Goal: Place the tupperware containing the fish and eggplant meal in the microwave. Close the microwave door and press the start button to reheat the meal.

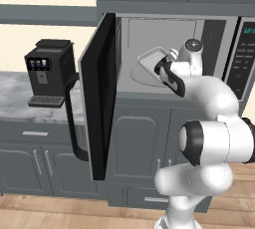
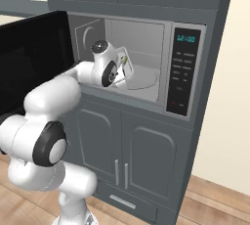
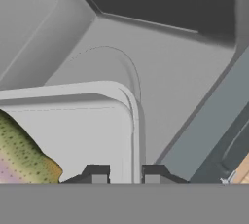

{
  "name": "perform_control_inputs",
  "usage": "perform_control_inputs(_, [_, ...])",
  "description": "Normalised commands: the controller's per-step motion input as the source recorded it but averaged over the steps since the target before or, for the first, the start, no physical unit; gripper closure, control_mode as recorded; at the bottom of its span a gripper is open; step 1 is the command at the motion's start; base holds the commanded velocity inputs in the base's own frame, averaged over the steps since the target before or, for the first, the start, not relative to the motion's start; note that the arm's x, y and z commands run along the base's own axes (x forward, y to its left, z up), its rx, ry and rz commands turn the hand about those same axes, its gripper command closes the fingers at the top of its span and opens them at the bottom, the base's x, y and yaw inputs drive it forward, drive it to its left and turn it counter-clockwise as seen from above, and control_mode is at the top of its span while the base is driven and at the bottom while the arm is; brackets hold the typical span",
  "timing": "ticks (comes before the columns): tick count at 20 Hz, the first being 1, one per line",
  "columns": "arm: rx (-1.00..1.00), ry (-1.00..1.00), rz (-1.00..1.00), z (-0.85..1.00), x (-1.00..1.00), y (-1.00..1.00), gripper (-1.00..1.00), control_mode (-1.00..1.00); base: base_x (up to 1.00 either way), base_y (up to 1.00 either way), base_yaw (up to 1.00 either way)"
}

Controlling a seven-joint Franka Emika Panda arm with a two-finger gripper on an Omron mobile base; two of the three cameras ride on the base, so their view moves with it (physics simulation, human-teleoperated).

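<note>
Microwave cavity open at front; door swung wide to the left, edge-on, blocking approach from that side. Arm and tray occupy the near middle of the cavity. Bare floor shows beyond the tray toward the far wall. Keypad panel closes the right side.

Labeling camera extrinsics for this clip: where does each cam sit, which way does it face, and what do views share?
Left base view: behind the arm on its left, facing the open microwave; the white arm rises from the lower right, door swung toward the coffee machine.
Right base view: behind on the right, facing the same cavity and keypad; the arm rises from the lower left.
Hand view: on the hand, looking along the jaws at the tupperware rim, with the meal inside.
Shared: all show the tupperware in the microwave cavity.
</note>
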Motion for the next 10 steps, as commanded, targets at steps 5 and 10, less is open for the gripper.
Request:
perform_control_inputs(5, [0.00, 0.00, 0.00, -0.38, 0.41, -0.20, 1.00, -1.00, 0.00, 0.00, 0.00])
perform_control_inputs(10, [0.00, 0.00, 0.00, -0.21, 0.51, -0.20, 1.00, -1.00, 0.00, 0.00, 0.00])
